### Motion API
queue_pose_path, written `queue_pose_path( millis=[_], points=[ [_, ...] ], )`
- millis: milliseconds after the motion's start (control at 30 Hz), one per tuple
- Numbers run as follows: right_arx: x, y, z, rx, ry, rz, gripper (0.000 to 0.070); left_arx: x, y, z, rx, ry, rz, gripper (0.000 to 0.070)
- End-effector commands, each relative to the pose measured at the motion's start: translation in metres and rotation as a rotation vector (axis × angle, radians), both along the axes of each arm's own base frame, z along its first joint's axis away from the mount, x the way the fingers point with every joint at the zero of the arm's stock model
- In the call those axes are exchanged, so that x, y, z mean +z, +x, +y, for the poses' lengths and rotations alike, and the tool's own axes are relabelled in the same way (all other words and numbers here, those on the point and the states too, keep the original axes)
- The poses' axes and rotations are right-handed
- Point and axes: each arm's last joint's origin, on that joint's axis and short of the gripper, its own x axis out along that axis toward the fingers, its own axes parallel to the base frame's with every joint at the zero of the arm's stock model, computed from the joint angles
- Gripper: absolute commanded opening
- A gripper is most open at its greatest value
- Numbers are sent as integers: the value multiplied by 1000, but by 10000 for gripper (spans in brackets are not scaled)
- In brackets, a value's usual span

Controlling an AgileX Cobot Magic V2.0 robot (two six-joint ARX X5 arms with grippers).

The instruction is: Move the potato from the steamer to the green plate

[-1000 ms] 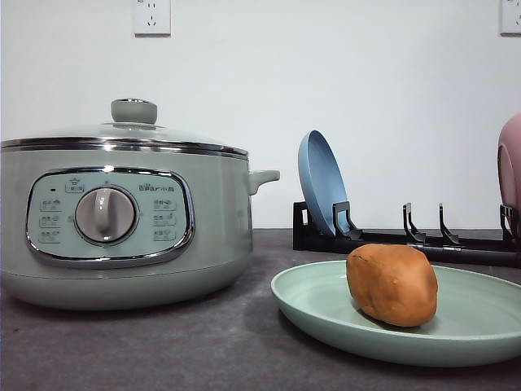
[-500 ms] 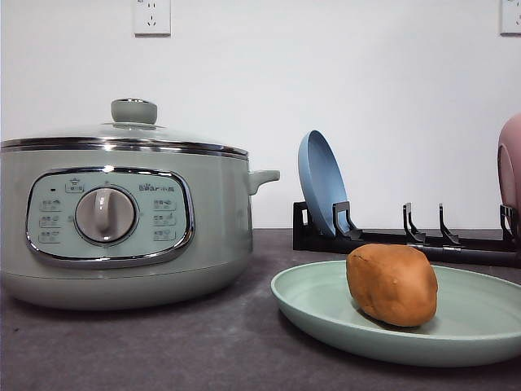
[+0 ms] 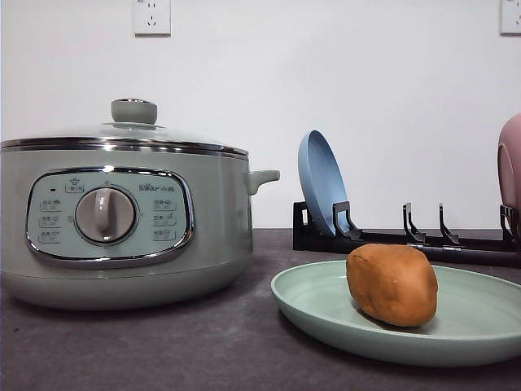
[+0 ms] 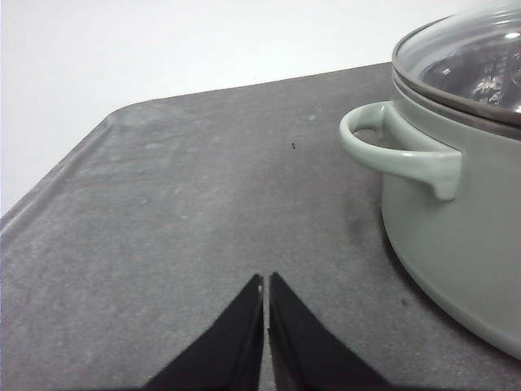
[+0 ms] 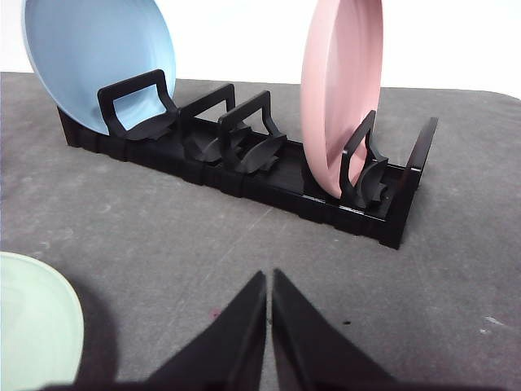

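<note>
The orange-brown potato lies on the pale green plate at the right front of the table. To its left stands the sage-green steamer with its glass lid on; its side handle and lid edge appear as the steamer in the left wrist view. My left gripper is shut and holds nothing, hovering over bare table beside the pot's handle. My right gripper is also shut and holds nothing, facing the dish rack, with the green plate rim at one side.
A black dish rack stands behind the green plate, holding a blue plate and a pink plate upright. The rack sits in front of the white wall. The grey table edge curves away near the left gripper.
</note>
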Motion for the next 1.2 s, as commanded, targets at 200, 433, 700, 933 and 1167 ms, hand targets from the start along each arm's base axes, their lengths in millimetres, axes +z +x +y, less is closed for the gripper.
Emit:
queue_pose_path(
  millis=[200,433,700,933,1167],
  points=[
    [-1,0,0,-2,0,-5,0,-7,1,0,4,2,24,3],
    [-1,0,0,-2,0,-5,0,-7,1,0,4,2,24,3],
    [-1,0,0,-2,-1,-5,0,-7,1,0,4,2,24,3],
    [-1,0,0,-2,-1,-5,0,-7,1,0,4,2,24,3],
    [-1,0,0,-2,0,-5,0,-7,1,0,4,2,24,3]
  ],
)
